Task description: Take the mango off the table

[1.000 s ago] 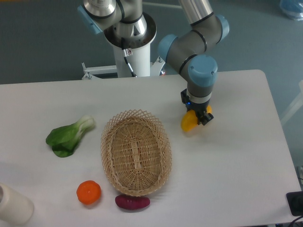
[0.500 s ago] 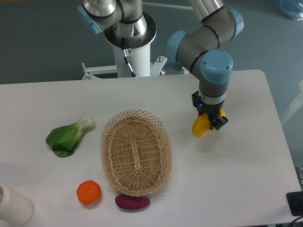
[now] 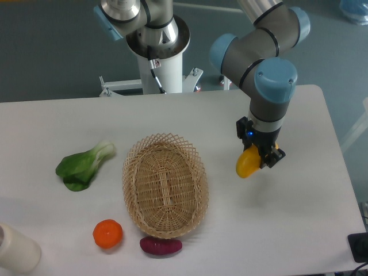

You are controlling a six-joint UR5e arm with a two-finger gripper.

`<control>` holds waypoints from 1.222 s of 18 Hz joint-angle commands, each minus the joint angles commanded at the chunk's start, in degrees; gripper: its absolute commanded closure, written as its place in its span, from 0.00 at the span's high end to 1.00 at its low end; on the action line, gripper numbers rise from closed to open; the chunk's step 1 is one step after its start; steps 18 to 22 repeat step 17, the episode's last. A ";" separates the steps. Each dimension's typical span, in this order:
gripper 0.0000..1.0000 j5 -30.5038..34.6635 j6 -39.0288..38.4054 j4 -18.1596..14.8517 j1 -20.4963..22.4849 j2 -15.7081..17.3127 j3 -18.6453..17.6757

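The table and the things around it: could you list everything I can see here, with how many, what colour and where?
mango: one, yellow-orange, held in the pincer, right of the basket
basket: one, tan wicker, empty, middle of the table
leafy green vegetable: one, green with a pale stem, left of the basket
round orange fruit: one, orange, near the basket's front left
oblong vegetable: one, dark purple-red, at the basket's front rim
white object: one, front left corner, partly cut off
table: one, white
arm: one, grey with blue caps, over the table's right side
pincer: one, black, shut on the mango

Glossy smooth mango [image 3: 246,164], matte white table [image 3: 299,218], woven wicker basket [image 3: 165,185]
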 joint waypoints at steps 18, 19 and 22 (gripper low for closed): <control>0.33 0.70 -8.36 0.00 -3.35 -4.31 7.04; 0.33 0.70 -8.36 0.00 -3.35 -4.31 7.04; 0.33 0.70 -8.36 0.00 -3.35 -4.31 7.04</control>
